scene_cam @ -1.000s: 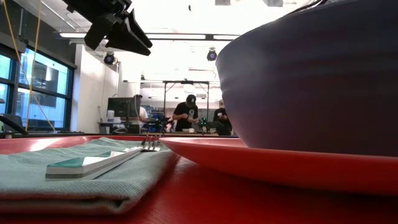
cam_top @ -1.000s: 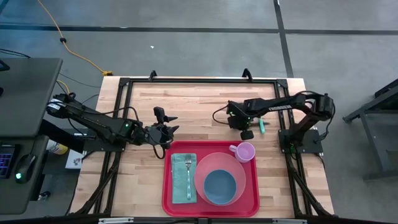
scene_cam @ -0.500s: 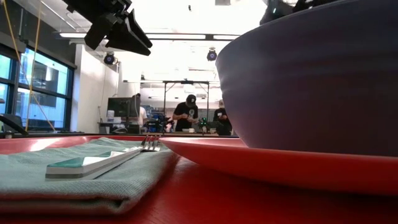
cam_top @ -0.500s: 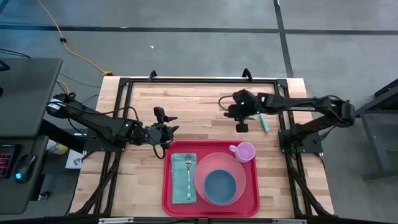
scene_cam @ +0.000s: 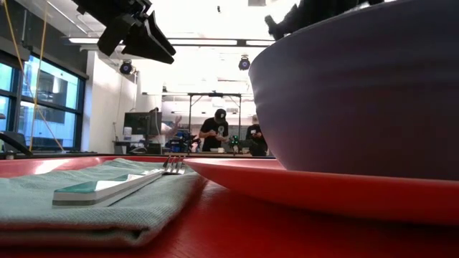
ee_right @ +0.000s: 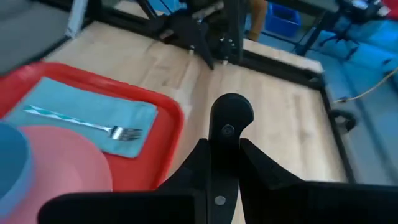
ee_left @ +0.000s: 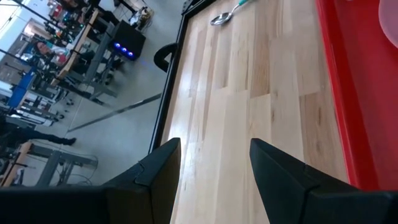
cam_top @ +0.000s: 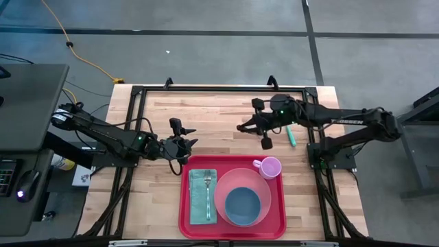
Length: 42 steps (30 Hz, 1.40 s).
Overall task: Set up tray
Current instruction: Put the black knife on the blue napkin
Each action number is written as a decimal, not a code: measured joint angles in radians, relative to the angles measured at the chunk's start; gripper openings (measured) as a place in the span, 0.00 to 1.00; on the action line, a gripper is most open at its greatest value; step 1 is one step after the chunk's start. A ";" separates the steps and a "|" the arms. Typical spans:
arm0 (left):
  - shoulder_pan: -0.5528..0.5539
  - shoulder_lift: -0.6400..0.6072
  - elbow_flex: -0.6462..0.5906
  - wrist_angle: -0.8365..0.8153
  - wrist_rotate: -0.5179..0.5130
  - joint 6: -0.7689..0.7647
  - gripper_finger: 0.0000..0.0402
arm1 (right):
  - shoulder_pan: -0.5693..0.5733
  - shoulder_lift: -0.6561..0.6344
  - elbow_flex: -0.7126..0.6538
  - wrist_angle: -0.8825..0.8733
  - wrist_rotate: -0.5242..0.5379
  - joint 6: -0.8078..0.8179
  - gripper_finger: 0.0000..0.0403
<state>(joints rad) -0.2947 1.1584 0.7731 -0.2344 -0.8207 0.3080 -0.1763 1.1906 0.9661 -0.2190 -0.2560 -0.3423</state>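
Note:
The red tray [cam_top: 278,214] lies at the table's near middle. On it rest a green napkin [cam_top: 197,199] with a fork [cam_top: 208,195] on top, a pink plate [cam_top: 226,184] carrying a blue bowl [cam_top: 242,206], and a purple cup [cam_top: 269,167] at the far right corner. A spoon with a green handle [cam_top: 291,135] lies flat on the wood beyond the tray, to the right. My left gripper [cam_top: 188,144] hovers open just off the tray's far left corner. My right gripper [cam_top: 241,127] is shut and hangs above bare wood beyond the tray, left of the spoon.
A black frame [cam_top: 206,88] rims the table along its far and side edges. Bare wood [cam_top: 212,113] stretches between the tray and the far edge. In the low view the bowl [scene_cam: 358,93] fills the right side, and people stand far back in the room [scene_cam: 215,132].
My right arm has stretched out, carrying its gripper toward the table's left and slightly toward the far edge, away from the cup, and the wrist has turned. In the low view the arm now shows above the bowl. Nothing on the tray has moved.

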 joint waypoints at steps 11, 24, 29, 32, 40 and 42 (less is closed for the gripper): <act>0.000 0.000 0.000 0.000 0.002 -0.026 0.56 | 0.113 0.169 0.511 -0.388 0.157 -0.159 0.07; 0.000 0.000 0.000 -0.003 0.095 -0.026 0.56 | 0.307 0.658 0.981 -0.886 0.170 -0.284 0.07; 0.000 0.000 0.000 -0.014 0.097 -0.025 0.56 | 0.388 0.785 1.070 -0.954 0.305 -0.360 0.07; 0.000 0.000 0.000 -0.030 0.097 -0.024 0.56 | 0.428 0.825 1.074 -0.968 0.429 -0.411 0.07; 0.000 -0.011 0.000 -0.029 0.094 -0.002 0.56 | 0.490 0.893 1.047 -0.984 0.640 -0.535 0.07; 0.000 -0.012 0.000 -0.020 0.095 -0.002 0.56 | 0.508 0.910 1.047 -0.986 0.704 -0.585 0.07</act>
<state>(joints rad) -0.2947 1.1468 0.7727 -0.2540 -0.7253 0.3061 0.3315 2.1005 2.0129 -1.2051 0.4477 -0.9271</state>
